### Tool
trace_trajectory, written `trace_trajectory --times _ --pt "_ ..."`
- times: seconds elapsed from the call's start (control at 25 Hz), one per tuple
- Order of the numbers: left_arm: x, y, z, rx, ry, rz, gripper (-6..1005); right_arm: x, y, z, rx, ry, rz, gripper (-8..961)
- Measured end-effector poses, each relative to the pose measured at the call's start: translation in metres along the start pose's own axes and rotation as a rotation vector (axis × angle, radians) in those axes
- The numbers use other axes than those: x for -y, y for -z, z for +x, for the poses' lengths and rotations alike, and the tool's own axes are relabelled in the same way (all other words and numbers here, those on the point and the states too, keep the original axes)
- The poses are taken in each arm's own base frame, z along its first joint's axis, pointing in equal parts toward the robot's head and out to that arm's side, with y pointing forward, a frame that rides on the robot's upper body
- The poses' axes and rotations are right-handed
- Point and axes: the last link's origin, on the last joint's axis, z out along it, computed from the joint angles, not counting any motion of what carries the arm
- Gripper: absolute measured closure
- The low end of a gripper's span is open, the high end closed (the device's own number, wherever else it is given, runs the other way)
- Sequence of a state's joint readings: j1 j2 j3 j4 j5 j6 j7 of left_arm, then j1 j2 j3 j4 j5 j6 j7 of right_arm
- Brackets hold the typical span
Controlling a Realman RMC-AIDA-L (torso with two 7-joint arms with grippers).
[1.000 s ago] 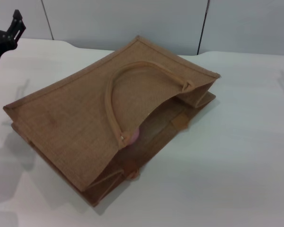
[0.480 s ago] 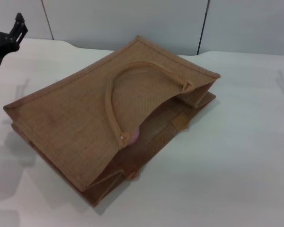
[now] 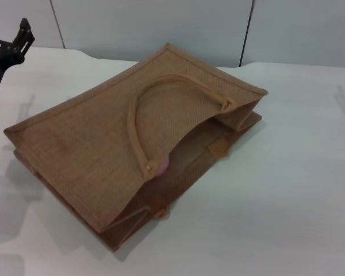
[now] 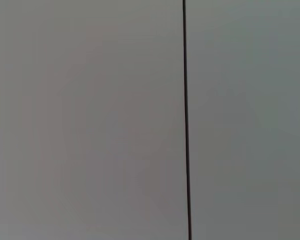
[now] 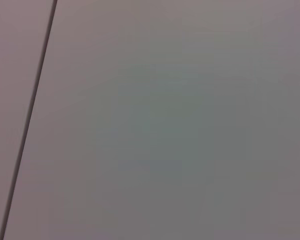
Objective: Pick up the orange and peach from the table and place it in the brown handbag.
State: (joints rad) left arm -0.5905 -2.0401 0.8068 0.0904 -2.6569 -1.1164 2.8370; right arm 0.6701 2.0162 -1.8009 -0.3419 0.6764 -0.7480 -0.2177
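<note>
- Head view: the brown handbag (image 3: 132, 138) lies flat on the white table (image 3: 287, 190), mouth facing the robot's right, handles curved across its top.
- A sliver of the peach (image 3: 163, 167) shows pink just inside the opening; the orange is not visible anywhere.
- Left tool (image 3: 14, 43) hangs raised at the far left edge, well apart from the bag; its fingers are open.
- The right tool barely shows.
- Judgement: both arms should back clear without snagging the handles.
</note>
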Motion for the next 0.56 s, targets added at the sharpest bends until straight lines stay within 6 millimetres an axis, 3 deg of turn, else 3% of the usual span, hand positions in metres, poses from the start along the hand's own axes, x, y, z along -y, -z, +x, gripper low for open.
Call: trace_trajectory --times 0.56 --pt "0.0041 0.0028 0.0002 -0.006 0.003 0.015 136 -0.0038 -0.0037 -0.0014 -0.009 0.003 -0.01 65"
